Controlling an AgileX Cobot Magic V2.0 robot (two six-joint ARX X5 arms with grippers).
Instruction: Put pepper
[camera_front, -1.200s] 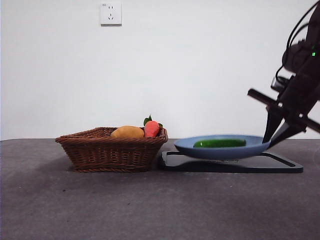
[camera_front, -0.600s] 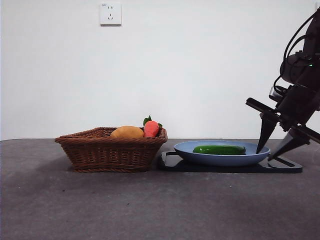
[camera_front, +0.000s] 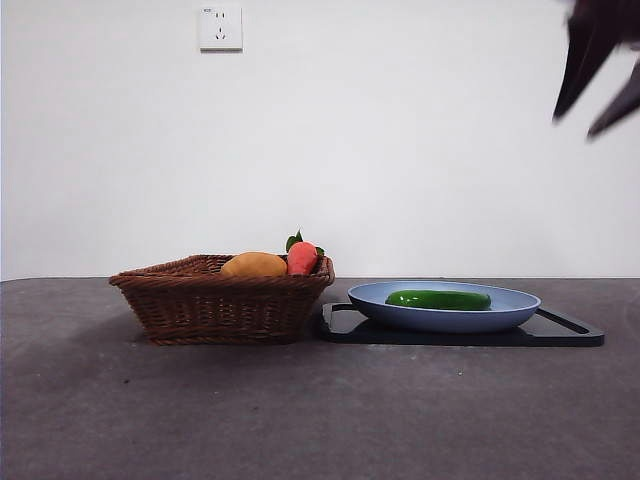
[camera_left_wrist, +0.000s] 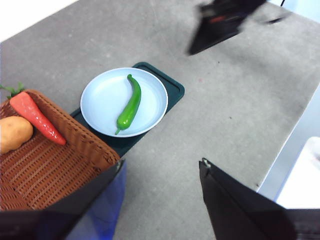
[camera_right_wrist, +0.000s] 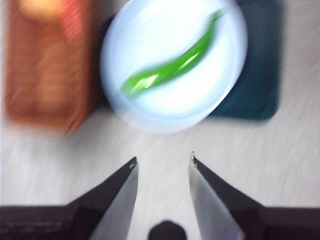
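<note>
Grey tabletop is seen below both pincers, each spread open and empty: the right pincer raised high, the left pincer waiting. The pepper lies on the blue plate.

Front view: low, table height, looks level across the table at the blue plate, close, white wall behind it. Left wrist view: high, well off the plate, looks down at an angle. Right wrist view: nearer, almost straight above the plate, motion-blurred. All three share the plate, the dark tray under it and the basket beside it.
</note>
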